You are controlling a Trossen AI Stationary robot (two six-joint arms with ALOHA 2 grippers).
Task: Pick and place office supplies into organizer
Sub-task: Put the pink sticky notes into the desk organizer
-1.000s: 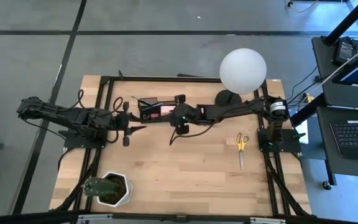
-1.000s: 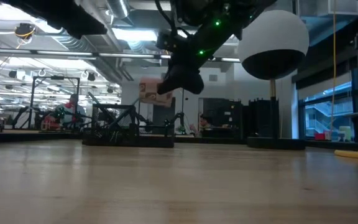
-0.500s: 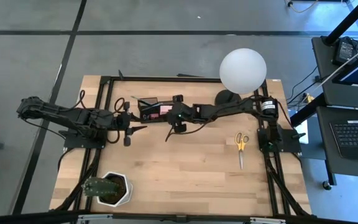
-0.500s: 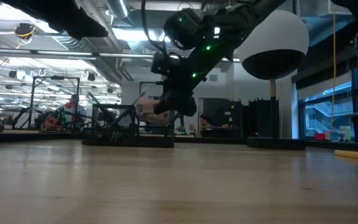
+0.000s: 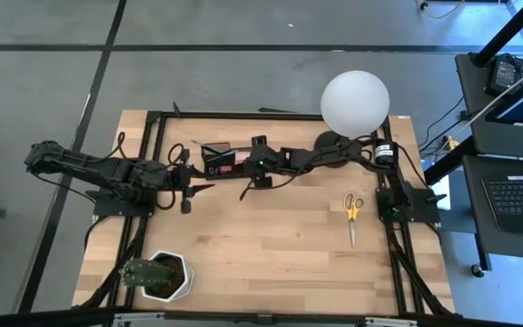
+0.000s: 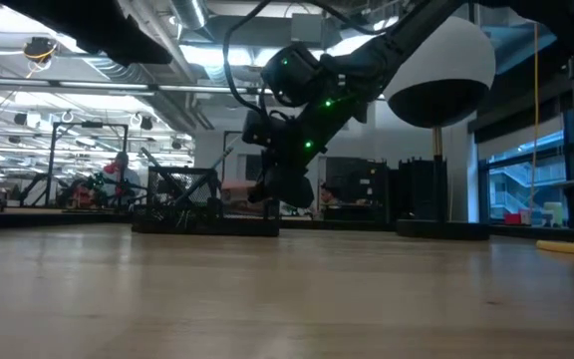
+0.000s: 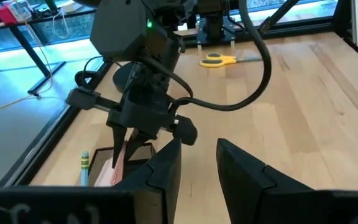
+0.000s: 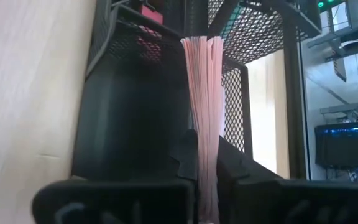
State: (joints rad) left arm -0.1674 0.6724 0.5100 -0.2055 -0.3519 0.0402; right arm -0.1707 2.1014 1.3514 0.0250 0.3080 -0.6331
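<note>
Right end effector clamped on pink sticky-note pad.
Black mesh organizer directly below it; left end effector open, empty.

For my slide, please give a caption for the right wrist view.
Right gripper holds the pink sticky-note pad edge-on over the black mesh organizer.

Grey concrete floor, wooden table — ceiling strip lights, windows
</note>
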